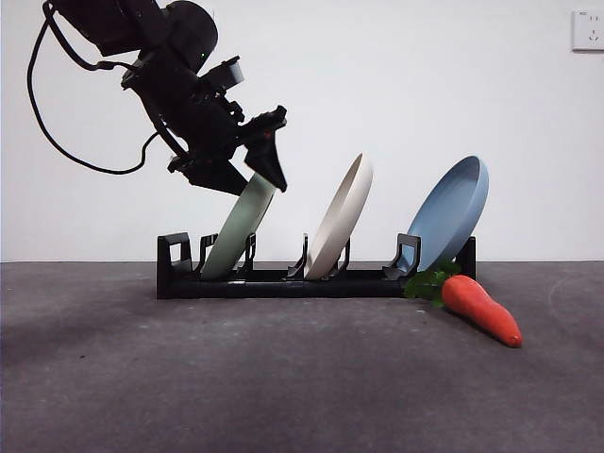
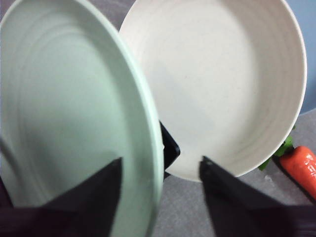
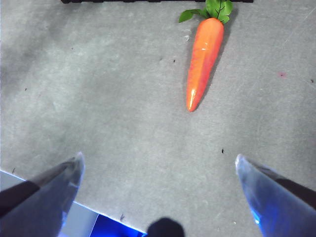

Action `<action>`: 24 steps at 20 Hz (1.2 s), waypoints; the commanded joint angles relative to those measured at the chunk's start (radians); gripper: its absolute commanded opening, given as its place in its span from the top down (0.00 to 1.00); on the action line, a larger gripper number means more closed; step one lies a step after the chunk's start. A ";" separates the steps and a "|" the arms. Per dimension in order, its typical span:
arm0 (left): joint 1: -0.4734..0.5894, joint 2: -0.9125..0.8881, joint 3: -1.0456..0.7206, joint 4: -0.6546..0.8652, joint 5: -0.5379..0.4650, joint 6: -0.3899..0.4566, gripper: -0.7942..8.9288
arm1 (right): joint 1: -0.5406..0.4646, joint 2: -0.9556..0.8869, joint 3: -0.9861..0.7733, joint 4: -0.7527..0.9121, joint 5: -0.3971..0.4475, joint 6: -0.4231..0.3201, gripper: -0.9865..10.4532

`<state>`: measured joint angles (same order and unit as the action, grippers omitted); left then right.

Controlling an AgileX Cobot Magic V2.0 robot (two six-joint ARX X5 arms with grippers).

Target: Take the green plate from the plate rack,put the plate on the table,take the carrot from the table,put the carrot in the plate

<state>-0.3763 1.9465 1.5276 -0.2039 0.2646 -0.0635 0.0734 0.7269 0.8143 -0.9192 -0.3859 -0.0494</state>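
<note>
Left end effector (image 2: 160, 170) open astride green plate (image 2: 74, 123) rim; right end effector (image 3: 158, 168) open above carrot (image 3: 203, 61).

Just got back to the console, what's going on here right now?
The left gripper is at the top rim of the green plate, jaws open on either side of the rim. The plate stands in the rack beside the beige plate and the blue plate. The carrot lies on the table. The right gripper waits open.

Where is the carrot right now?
In the front view the carrot lies on the table at the right, its leafy end by the plate rack under the blue plate.
</note>
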 commanded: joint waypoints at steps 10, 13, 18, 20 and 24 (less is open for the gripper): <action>-0.001 -0.003 0.042 -0.048 0.007 0.011 0.93 | 0.001 0.000 0.004 0.005 -0.002 -0.001 0.34; 0.000 -0.019 0.095 -0.092 0.006 0.011 0.93 | 0.001 0.000 0.004 0.005 -0.002 -0.001 0.34; -0.001 -0.097 0.176 -0.163 0.002 0.013 0.93 | 0.001 0.000 0.004 0.005 -0.002 -0.001 0.34; -0.001 -0.151 0.194 -0.215 0.002 0.017 0.93 | 0.001 0.000 0.004 0.005 -0.002 -0.001 0.34; -0.053 -0.289 0.194 -0.439 -0.006 0.166 0.93 | 0.001 0.000 0.004 0.005 -0.002 0.000 0.34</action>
<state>-0.4175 1.6585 1.7206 -0.6380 0.2478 0.0322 0.0734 0.7273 0.8143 -0.9188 -0.3859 -0.0494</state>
